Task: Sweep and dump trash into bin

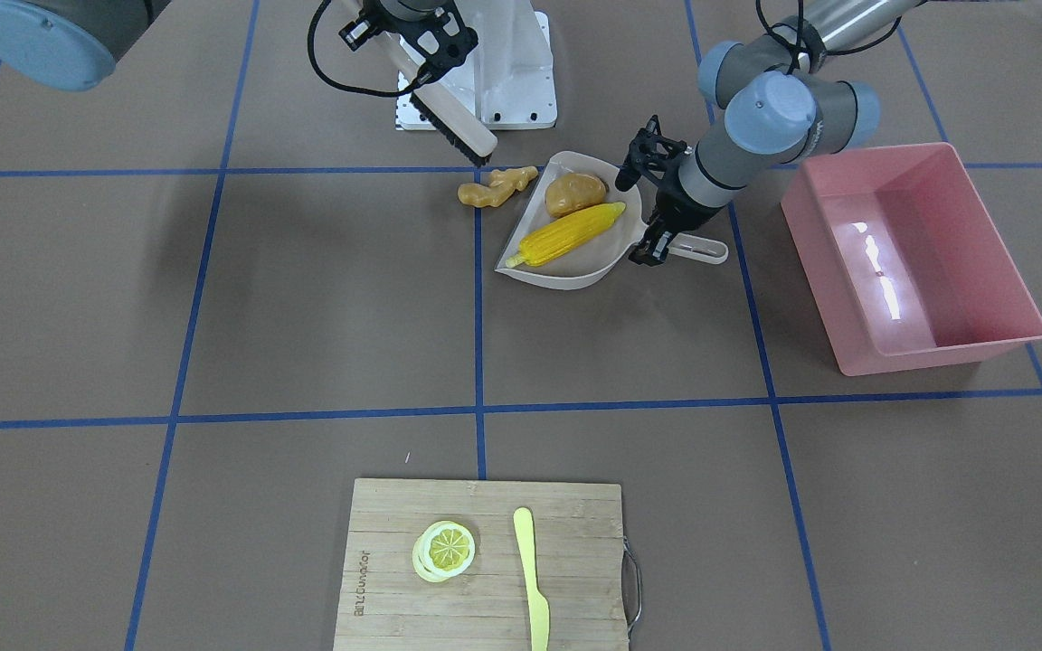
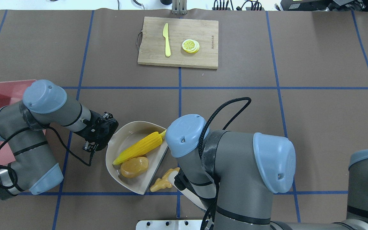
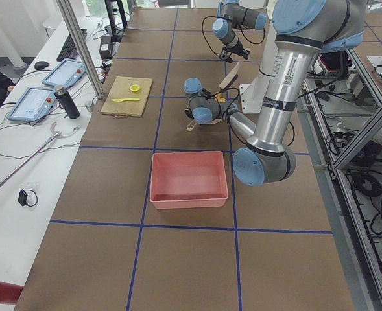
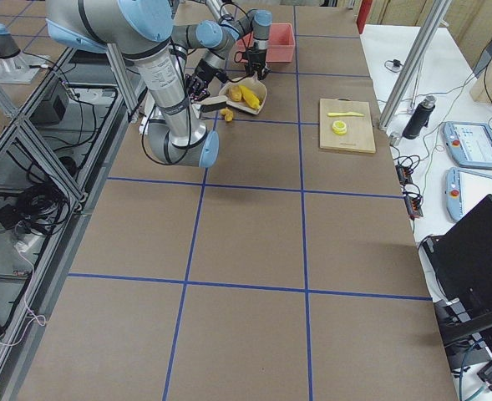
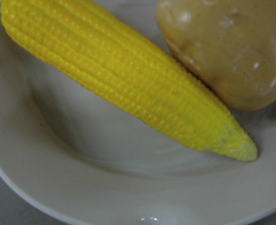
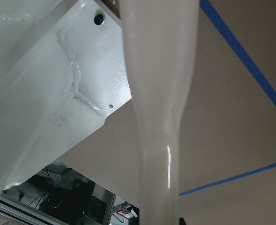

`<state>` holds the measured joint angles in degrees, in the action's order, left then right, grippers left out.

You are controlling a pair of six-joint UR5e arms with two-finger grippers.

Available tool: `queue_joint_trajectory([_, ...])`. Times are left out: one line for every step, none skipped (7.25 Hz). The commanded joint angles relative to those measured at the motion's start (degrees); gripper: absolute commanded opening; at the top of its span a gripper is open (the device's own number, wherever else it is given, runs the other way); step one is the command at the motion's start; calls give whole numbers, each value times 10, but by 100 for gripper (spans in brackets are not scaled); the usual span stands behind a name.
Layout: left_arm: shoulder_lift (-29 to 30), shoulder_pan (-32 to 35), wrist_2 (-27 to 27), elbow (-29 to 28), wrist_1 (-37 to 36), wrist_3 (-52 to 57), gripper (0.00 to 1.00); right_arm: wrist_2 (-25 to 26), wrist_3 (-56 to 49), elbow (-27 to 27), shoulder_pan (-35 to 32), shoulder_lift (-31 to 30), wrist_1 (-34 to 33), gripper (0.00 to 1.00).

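L end effector (image 1: 652,246) clenched on dustpan (image 1: 566,271) handle; R end effector (image 1: 426,63) grasping brush (image 1: 458,131). Trash x3: corn (image 1: 571,233) + potato (image 1: 575,193) in pan, ginger (image 1: 494,187) on desk (image 1: 304,298) at pan mouth. 1 bin (image 1: 818,271) nearby. Stamp on board (image 1: 394,542) unreadable.

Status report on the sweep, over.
Left pincer shut on dustpan, right pincer shut on brush. Corn and potato in dustpan, ginger on table at its mouth. Bin empty, nothing in the way.
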<state>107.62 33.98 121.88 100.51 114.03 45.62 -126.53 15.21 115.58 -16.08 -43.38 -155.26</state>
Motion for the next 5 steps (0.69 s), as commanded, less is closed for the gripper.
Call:
queue_joint_trajectory([0, 0, -7, 11, -25, 11, 0, 1, 0, 8, -2, -6, -13, 0])
queue_joint_trajectory([0, 0, -9, 10, -25, 22, 0, 1, 0, 9, -2, -3, -13, 0])
queue_joint_trajectory([0, 0, -9, 9, -28, 24, 0, 0, 0, 8, -3, -2, -11, 0])
queue_joint_trajectory([0, 0, -9, 10, -36, 33, 0, -1, 0, -13, -2, -5, -8, 0])
queue_joint_trajectory([0, 0, -13, 9, -38, 41, 0, -1, -1, -38, 0, -1, -7, 0])
